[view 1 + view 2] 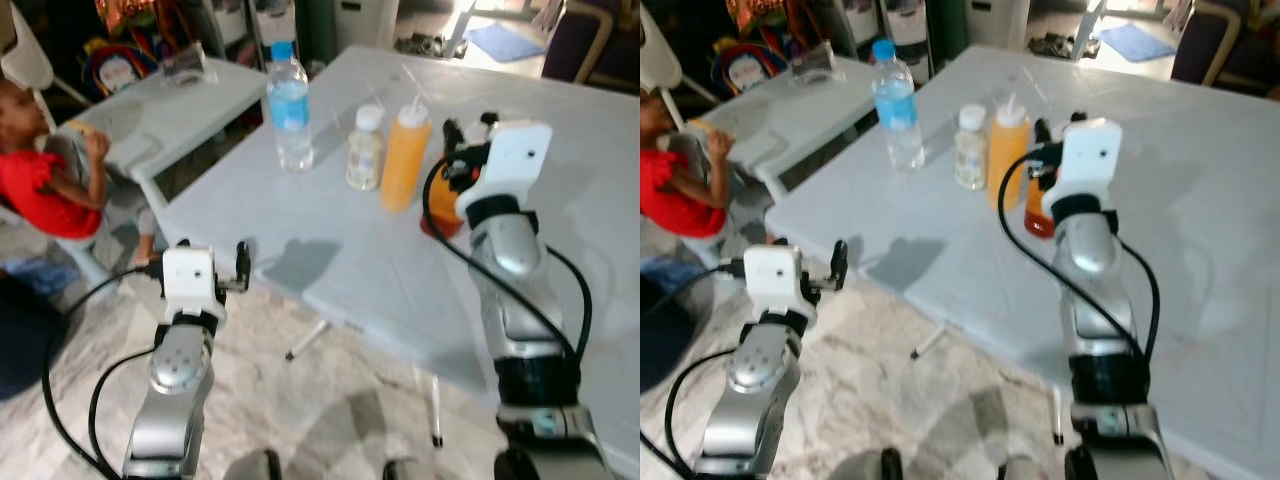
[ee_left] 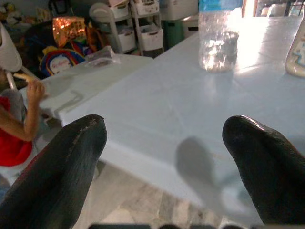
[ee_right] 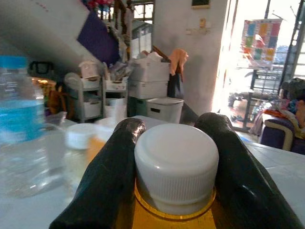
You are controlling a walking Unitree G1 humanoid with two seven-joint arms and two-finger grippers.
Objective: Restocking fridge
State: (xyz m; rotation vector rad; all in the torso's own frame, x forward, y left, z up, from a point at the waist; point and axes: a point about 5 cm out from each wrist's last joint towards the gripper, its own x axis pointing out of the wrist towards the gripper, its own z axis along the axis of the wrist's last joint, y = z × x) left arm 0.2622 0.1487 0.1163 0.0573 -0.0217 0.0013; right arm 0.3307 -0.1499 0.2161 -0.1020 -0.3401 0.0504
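Note:
On the pale blue table (image 1: 560, 130) stand a clear water bottle (image 1: 290, 105) with a blue cap, a small pale bottle (image 1: 365, 150) with a white cap, and an orange squeeze bottle (image 1: 405, 160). Just right of the squeeze bottle is an orange bottle (image 1: 441, 208) with a white cap (image 3: 176, 162). My right gripper (image 1: 468, 125) is shut on its neck, one finger on each side of the cap. My left gripper (image 2: 164, 138) is open and holds nothing. It hovers low in front of the table's near left edge, facing the water bottle.
A person in a red top (image 1: 30, 185) sits at the far left beside a low white table (image 1: 170, 110). Storage drawers (image 2: 145, 28) and bins line the back wall. The table's thin legs (image 1: 436, 410) stand on the marble floor close to my arms.

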